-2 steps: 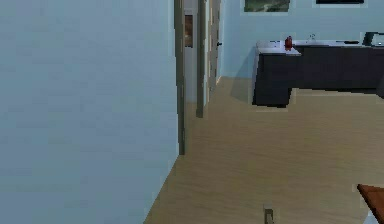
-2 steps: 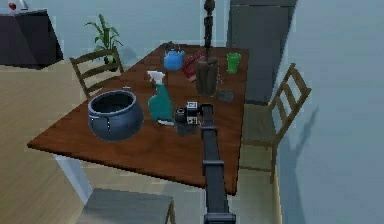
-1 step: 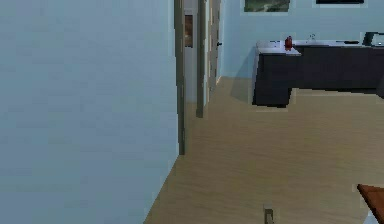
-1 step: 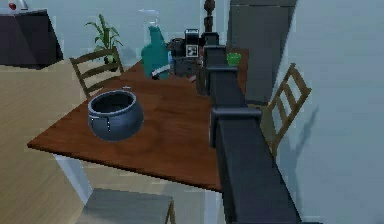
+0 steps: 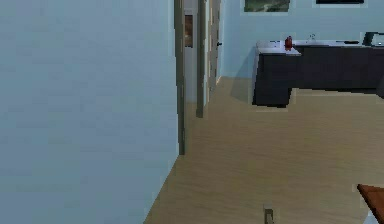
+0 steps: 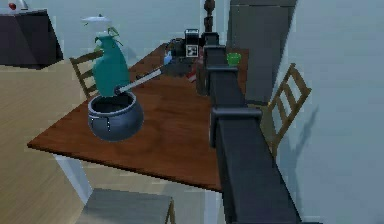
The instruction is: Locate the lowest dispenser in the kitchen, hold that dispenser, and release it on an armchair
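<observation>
arm side view: teal dispenser (image 6: 108, 68) upper left, at a dark pot (image 6: 115, 118) on the wooden surface (image 6: 170, 135); arm (image 6: 240, 140) reaches toward it, likely to grasp. how the jaws stand, or whether they hold it, cannot be told.

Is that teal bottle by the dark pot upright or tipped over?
Upright: the teal bottle stands with its white nozzle on top. Whether it sits in the dark round pot or behind it cannot be told.

The dark arm (image 6: 238, 135) is extended far out, claw (image 6: 140, 81) turned toward the arm side view's left.
</observation>
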Motion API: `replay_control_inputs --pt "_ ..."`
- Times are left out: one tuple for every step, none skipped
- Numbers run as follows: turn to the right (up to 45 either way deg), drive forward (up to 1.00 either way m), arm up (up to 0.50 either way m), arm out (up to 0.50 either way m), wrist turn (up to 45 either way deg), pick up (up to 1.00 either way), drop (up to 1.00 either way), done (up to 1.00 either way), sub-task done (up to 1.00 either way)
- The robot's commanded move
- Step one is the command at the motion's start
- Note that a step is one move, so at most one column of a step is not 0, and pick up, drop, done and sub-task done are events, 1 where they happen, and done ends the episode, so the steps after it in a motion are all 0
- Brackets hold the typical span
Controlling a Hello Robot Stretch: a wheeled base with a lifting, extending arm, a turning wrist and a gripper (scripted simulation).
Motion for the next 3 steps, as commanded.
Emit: replay_control_inputs --pt "0.0 0.0 0.0 0.0 -45.0 0.0 0.0 0.0 0.0" --pt "0.0 0.0 0.0 0.0 -21.0 0.0 0.0 0.0 0.0" --pt "0.0 0.0 0.0 -0.42 0.0 0.0 0.0 0.0 0.0"
